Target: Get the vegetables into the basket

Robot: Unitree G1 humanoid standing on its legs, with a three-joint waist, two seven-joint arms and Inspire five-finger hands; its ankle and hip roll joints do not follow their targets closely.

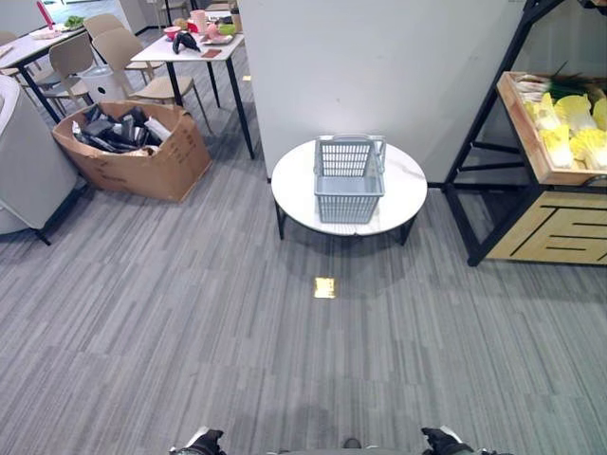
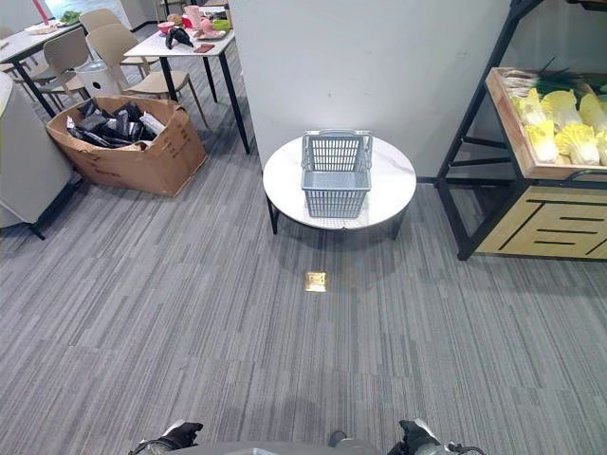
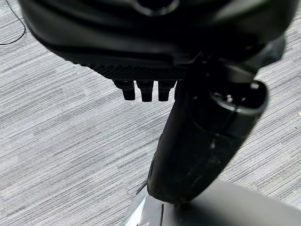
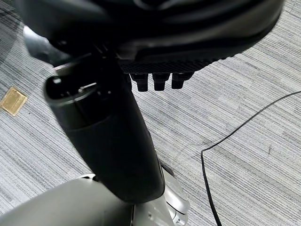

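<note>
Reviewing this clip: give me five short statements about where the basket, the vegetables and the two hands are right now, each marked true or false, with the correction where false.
1. The grey basket stands on the round white table. True.
2. The basket already holds vegetables. False: no vegetables show inside it; the vegetables lie in the wooden tray of the black shelf on the robot's right.
3. The left hand grips a vegetable. False: its fingers are curled and hold nothing, over grey floor.
4. The right hand is curled and holds nothing. True.
5. The cardboard box sits to the right of the table. False: it sits on the floor to the table's left.
</note>
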